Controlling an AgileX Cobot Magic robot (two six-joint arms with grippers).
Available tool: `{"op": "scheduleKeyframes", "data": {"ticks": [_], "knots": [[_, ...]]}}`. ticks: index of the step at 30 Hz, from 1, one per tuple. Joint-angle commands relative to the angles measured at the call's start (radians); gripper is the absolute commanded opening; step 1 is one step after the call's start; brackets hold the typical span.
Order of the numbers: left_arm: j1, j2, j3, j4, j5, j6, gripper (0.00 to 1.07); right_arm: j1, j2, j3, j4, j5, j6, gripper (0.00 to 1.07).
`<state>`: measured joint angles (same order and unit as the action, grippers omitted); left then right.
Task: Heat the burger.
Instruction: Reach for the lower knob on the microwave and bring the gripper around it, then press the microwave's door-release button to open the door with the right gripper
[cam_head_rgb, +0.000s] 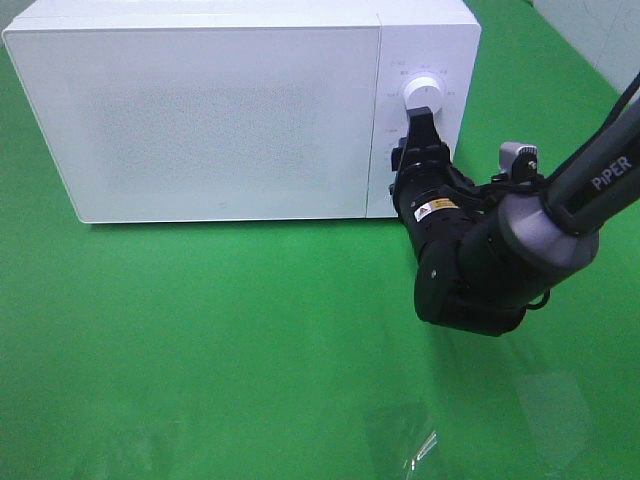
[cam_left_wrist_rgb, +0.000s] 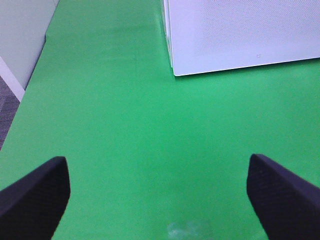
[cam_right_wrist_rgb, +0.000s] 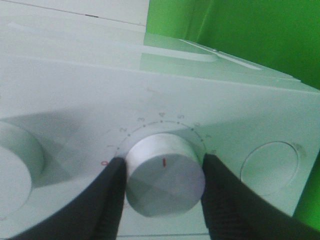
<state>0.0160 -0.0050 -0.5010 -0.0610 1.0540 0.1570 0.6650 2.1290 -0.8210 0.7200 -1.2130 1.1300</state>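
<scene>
Well, nearest to me is bare green cloth (cam_head_rgb: 200, 350), and there is no burger on it; none of the three views shows the burger at all. My guess is that it sits inside the microwave (cam_head_rgb: 250, 15), but the door (cam_head_rgb: 200, 120) is shut and frosted, so I cannot be sure.

A little further in, the left gripper (cam_left_wrist_rgb: 157, 167) hangs over the cloth with its fingers spread wide and nothing between them, facing a lower corner of the oven. Only its own wrist camera shows it; the high camera has no sight of that arm.

Further still, the right arm (cam_head_rgb: 520, 240) reaches to the control panel. The right gripper (cam_right_wrist_rgb: 164, 166) is clamped on the timer dial (cam_right_wrist_rgb: 160, 192), one finger pressed to each side. From the high camera that dial is hidden behind the hand; only the upper dial (cam_head_rgb: 421, 90) shows, just above the fingertips. The wrist camera fills the gap: numbers run in an arc round the dial from a red zero, and the red line on its face points at the middle numbers, not at the zero. It also catches a round button (cam_right_wrist_rgb: 270, 167) beside the dial.

So I'd judge loading and closing done, with setting the timer as the step in hand. What is left is to let go and let it run; whether it is heating I cannot tell.
</scene>
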Motion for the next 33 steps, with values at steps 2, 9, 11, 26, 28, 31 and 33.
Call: {"op": "scheduleKeyframes", "data": {"ticks": [2,9,11,26,28,31,33], "knots": [[0.004,-0.021,0.001,-0.002,-0.014,-0.006,0.88,-0.002,-0.006,-0.03,-0.099,-0.04,0.005,0.33],[0.004,-0.021,0.001,-0.002,-0.014,-0.006,0.88,-0.002,-0.018,-0.03,-0.058,-0.039,-0.065,0.61],[0.004,-0.021,0.001,-0.002,-0.014,-0.006,0.88,-0.002,-0.021,-0.03,-0.048,-0.04,-0.096,0.67],[0.004,-0.021,0.001,-0.002,-0.014,-0.006,0.88,0.001,-0.171,0.11,-0.096,0.142,-0.289,0.75],[0.004,-0.021,0.001,-0.002,-0.014,-0.006,0.88,0.001,-0.197,0.133,-0.114,0.185,-0.35,0.75],[0.004,-0.021,0.001,-0.002,-0.014,-0.006,0.88,0.001,-0.274,0.187,-0.134,0.27,-0.506,0.75],[0.004,-0.021,0.001,-0.002,-0.014,-0.006,0.88,0.001,-0.313,0.211,-0.132,0.298,-0.603,0.75]]}}
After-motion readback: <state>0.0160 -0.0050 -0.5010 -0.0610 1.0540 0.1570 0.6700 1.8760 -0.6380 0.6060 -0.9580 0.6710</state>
